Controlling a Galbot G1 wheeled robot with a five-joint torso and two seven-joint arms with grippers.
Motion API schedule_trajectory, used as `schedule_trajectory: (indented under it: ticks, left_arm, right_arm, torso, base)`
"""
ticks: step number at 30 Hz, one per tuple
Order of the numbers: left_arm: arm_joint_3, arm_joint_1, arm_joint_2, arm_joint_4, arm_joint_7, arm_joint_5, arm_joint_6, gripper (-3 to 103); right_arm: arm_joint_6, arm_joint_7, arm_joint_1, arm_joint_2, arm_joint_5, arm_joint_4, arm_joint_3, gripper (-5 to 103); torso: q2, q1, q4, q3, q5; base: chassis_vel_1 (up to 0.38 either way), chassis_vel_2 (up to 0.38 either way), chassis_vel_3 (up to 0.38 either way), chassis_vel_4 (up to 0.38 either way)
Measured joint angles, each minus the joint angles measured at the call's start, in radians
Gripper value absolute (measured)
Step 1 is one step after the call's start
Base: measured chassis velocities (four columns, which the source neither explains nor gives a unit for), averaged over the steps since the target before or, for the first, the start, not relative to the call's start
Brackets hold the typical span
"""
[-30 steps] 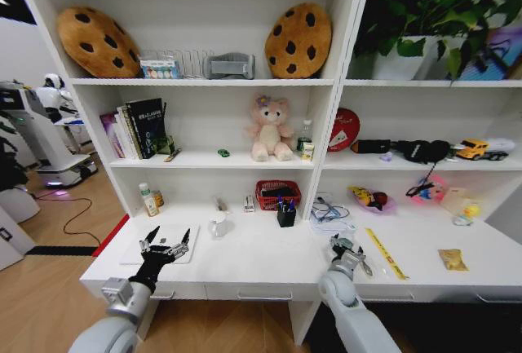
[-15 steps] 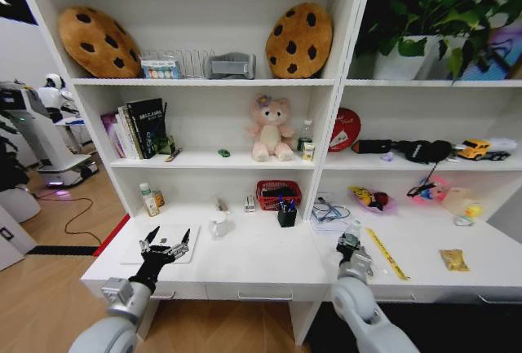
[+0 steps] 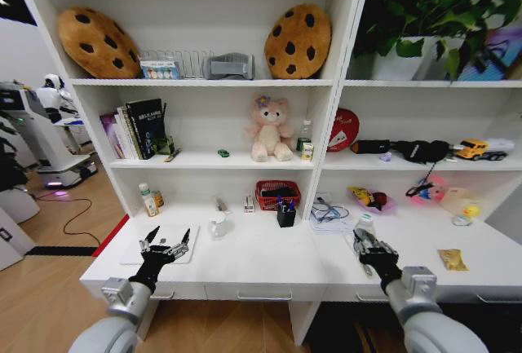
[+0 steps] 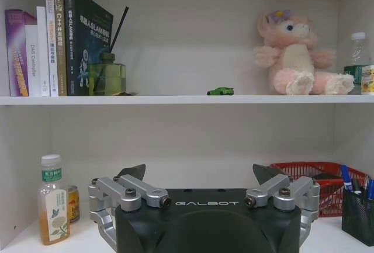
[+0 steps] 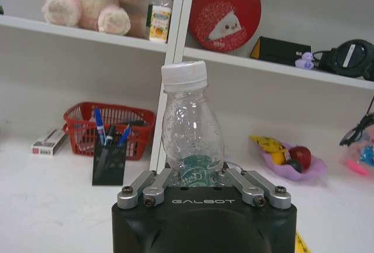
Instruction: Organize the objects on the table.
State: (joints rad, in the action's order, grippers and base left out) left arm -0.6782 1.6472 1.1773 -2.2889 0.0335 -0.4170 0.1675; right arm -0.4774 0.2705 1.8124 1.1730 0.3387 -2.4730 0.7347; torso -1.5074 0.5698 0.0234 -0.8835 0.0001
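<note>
My right gripper (image 5: 196,178) clamps the clear bottle (image 5: 190,127) low on its body, beside the pen holder (image 5: 108,163); empty, light, crushable plastic.

My left gripper (image 3: 166,246) waits spread wide.

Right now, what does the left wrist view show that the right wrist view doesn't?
Left wrist view alone: the left gripper with fingers open, a row of books, the tiny green toy car on the shelf. Right wrist view alone: the right gripper shut on a clear plastic bottle, a red round tin, a fruit dish. Both share the pink plush bear, red basket and black pen holder.
</note>
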Motion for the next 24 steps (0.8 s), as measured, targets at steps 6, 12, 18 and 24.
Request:
schedule_trajectory:
  ticks: [6,12,18,24]
  left_arm:
    - [0.0,0.0,0.0,0.0,0.0,0.0,0.0,100]
    - [0.0,0.0,0.0,0.0,0.0,0.0,0.0,100]
    - [0.0,0.0,0.0,0.0,0.0,0.0,0.0,100]
    - [0.0,0.0,0.0,0.0,0.0,0.0,0.0,100]
  right_arm:
    - [0.046,-0.029,0.079,0.118,-0.147,-0.028,-0.039,25]
    - [0.05,-0.01,0.066,0.122,-0.134,-0.009,-0.041,25]
    - [0.052,0.001,0.022,0.115,-0.104,0.036,-0.04,25]
    - [0.055,0.005,0.006,0.112,-0.097,0.059,-0.04,25]
  torso:
    - [0.0,0.0,0.0,0.0,-0.0005]
    - [0.0,0.0,-0.0004,0.0,-0.0001]
    - [0.0,0.0,-0.0004,0.0,-0.0001]
    - [0.0,0.0,-0.0003,0.0,-0.0001]
  base:
    - [0.0,0.0,0.0,0.0]
    - [0.0,0.0,0.0,0.0]
    - [0.0,0.0,0.0,0.0]
    - [0.0,0.0,0.0,0.0]
